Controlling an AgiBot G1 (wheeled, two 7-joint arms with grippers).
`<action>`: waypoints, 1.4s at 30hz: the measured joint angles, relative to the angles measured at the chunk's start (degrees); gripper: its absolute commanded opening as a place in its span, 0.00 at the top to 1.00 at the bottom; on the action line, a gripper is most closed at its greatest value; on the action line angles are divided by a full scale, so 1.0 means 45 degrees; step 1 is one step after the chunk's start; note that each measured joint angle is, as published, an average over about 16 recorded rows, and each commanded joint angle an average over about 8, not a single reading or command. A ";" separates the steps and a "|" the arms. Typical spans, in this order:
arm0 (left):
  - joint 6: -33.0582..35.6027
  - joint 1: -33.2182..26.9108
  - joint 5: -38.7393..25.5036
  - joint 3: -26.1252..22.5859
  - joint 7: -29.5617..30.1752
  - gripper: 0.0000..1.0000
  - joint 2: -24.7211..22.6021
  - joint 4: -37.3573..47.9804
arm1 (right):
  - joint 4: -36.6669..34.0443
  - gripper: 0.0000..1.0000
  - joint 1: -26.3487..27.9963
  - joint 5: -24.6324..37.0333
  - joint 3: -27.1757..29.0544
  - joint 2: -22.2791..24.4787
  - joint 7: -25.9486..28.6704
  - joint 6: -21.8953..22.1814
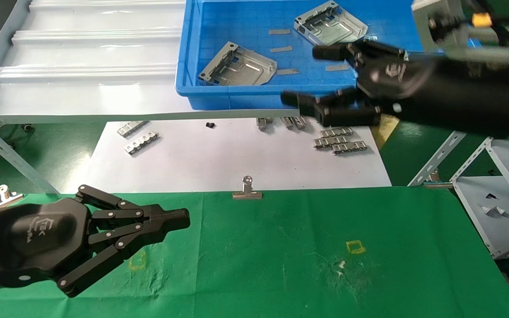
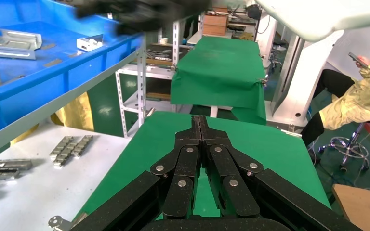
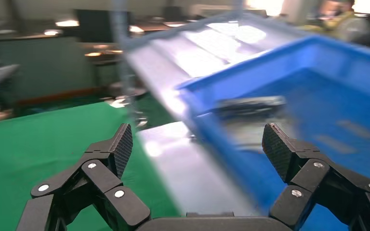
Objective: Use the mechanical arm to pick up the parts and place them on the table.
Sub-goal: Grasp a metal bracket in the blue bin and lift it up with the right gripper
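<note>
Reaching over the blue bin's (image 1: 184,66) front edge, the right gripper (image 1: 309,75) is spreading wide, empty; three parts (image 1: 239,66) are lying inside. Fingers risk clipping the wall.

Stamped plates in blue bin (image 1: 254,95): three, left plate, middle plate and right plate (image 1: 330,23).
Grey flat strips in bin: four visible.
Binder clips: three, centre clip (image 1: 247,190), left-edge clip (image 1: 3,194) and right-edge clip.
Yellow squares on surface (image 1: 281,247): two.
</note>
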State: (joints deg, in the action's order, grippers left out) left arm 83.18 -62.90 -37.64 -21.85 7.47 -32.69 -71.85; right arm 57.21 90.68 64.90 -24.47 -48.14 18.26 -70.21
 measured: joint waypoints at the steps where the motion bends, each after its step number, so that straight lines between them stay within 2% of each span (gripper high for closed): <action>1: 0.0000 0.0000 0.0000 0.0000 0.0000 1.00 0.0000 0.0000 | -0.0481 0.00 0.0504 0.0503 -0.0224 -0.0329 0.0074 0.0285; 8: 0.0000 0.0000 0.0000 0.0000 0.0000 1.00 0.0000 0.0000 | -0.4227 0.00 0.3435 0.3615 -0.1695 -0.2768 0.0110 0.2198; 9: 0.0000 0.0000 0.0000 -0.0001 0.0000 1.00 0.0000 0.0000 | -0.4786 0.04 0.3767 0.3973 -0.1874 -0.3118 0.0063 0.2455; 16: 0.0000 0.0000 0.0001 -0.0001 0.0000 1.00 0.0000 0.0000 | -0.8372 0.91 0.5401 0.5627 -0.2721 -0.5183 -0.0266 0.4063; 17: 0.0000 0.0000 0.0001 -0.0001 0.0000 1.00 0.0000 0.0000 | -0.8785 1.00 0.5547 0.5759 -0.2795 -0.5401 -0.0281 0.4246; 22: 0.0000 0.0000 0.0001 -0.0001 -0.0001 1.00 0.0000 0.0000 | -1.0330 1.00 0.6031 0.6165 -0.3071 -0.6181 -0.0175 0.4888; 26: 0.0000 -0.0001 0.0001 -0.0002 -0.0001 1.00 0.0000 0.0000 | -1.0946 1.00 0.6199 0.6329 -0.3249 -0.6468 0.0139 0.5147; 42: -0.0001 -0.0001 0.0002 -0.0002 -0.0001 1.00 0.0001 0.0000 | -1.0900 1.00 0.5981 0.6445 -0.3877 -0.6582 0.1810 0.5816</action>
State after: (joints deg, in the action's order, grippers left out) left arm 83.18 -62.91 -37.63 -21.86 7.47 -32.69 -71.85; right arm 8.15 117.60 93.90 -41.92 -77.76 26.40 -44.04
